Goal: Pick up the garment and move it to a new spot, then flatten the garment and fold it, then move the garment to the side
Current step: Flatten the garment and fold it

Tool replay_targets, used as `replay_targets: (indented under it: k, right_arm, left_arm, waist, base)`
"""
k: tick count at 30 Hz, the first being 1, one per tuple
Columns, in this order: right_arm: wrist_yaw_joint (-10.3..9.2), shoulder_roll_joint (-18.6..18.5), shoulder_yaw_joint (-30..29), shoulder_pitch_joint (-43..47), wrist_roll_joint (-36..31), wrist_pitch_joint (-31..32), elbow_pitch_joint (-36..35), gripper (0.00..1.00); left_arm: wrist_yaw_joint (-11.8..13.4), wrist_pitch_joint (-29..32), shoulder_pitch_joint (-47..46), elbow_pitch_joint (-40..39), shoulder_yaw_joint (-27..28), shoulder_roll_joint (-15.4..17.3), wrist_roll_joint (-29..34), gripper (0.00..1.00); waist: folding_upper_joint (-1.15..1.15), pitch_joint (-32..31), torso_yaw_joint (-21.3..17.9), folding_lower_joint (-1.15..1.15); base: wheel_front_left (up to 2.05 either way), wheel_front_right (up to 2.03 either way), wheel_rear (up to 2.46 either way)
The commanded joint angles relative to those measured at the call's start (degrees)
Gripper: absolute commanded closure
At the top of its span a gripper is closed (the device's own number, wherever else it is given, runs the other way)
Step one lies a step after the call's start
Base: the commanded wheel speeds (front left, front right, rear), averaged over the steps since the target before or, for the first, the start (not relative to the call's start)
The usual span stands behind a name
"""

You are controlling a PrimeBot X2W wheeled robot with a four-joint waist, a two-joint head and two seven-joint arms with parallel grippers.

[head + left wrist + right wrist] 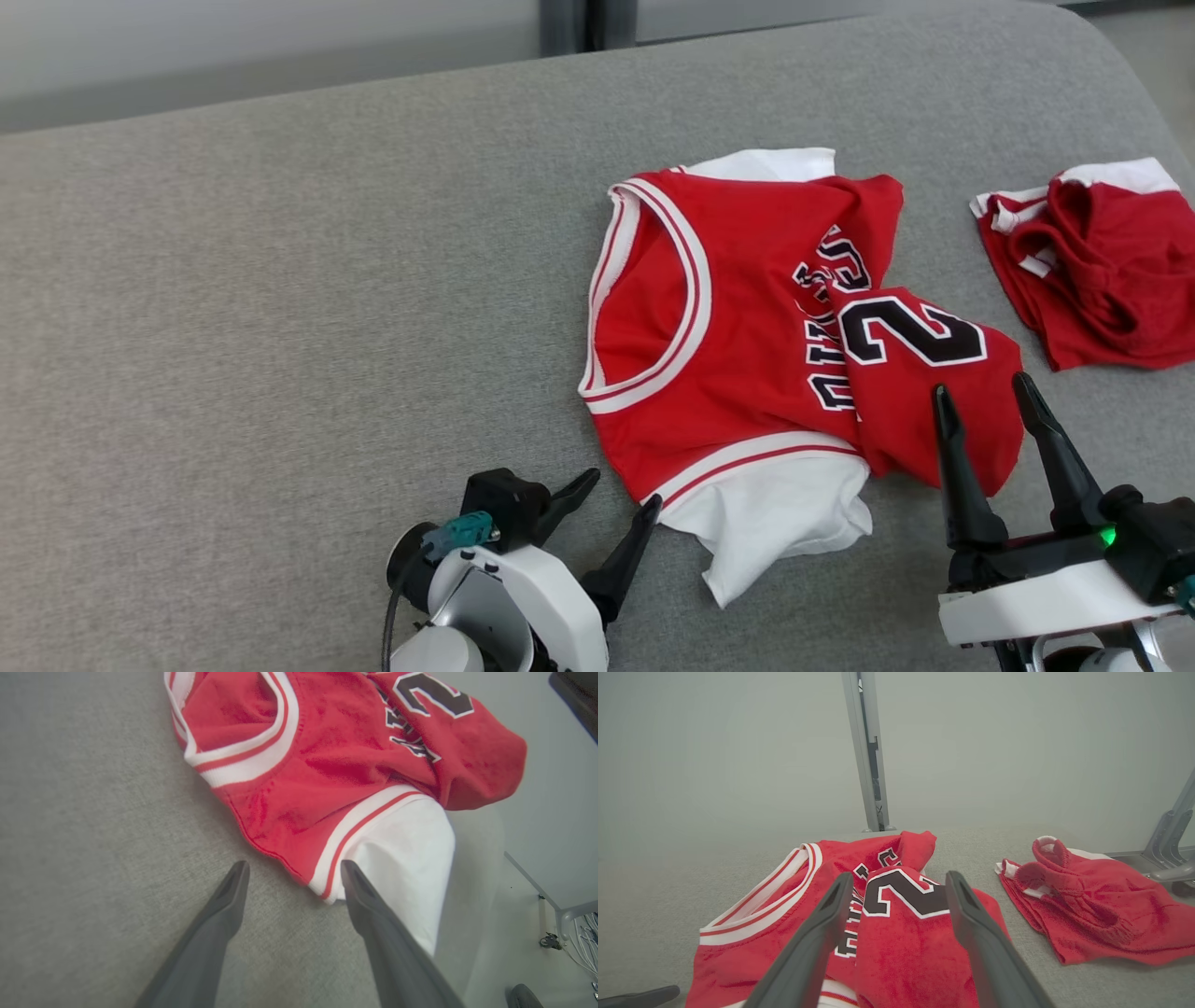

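The garment (747, 355) is a red jersey with white trim, black lettering and white sleeves. It lies rumpled on the grey padded surface (280, 308), right of centre, with a flap bearing a "2" folded over its right side. My left gripper (624, 490) stands open at the jersey's near-left corner, by the white sleeve (402, 854); its right finger (373, 914) lies over the sleeve's edge. My right gripper (980, 385) hovers open over the folded flap (906, 933), fingers on either side of the "2". Nothing is held.
A second red garment with white trim (1097, 266) lies bunched at the surface's right edge, also seen in the right wrist view (1087, 910). The surface's left half is bare grey fabric. A grey post (868, 751) and a pale wall stand behind.
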Motion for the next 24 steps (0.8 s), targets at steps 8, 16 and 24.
replay_targets:
  k: [8, 16, 24]
  right_arm:
    - [0.01, 0.0, -0.5, -1.9, 1.0, -2.4, 2.2, 0.0]
    - [0.01, 0.2, -1.3, -2.5, 0.4, -3.1, 3.5, 0.0]
    - [0.01, 0.2, -2.6, -2.3, 0.0, -2.8, 3.5, 0.0]
  left_arm:
    - [-1.2, 3.3, -2.2, 4.2, 0.7, 0.1, -5.3, 0.0]
    - [-2.5, 7.2, -2.5, 2.1, 1.3, 3.5, -9.2, 1.0]
    - [0.7, 5.7, 0.6, -8.7, 7.0, 7.9, -10.9, 1.0]
  waist:
    - [0.0, 4.8, -5.0, 0.0]
    - [0.0, 4.2, -3.1, 0.0]
    - [0.0, 1.9, 1.1, 0.0]
  base:
    - [0.0, 0.0, 0.0]
    - [0.0, 0.0, 0.0]
    - [0.0, 0.0, 0.0]
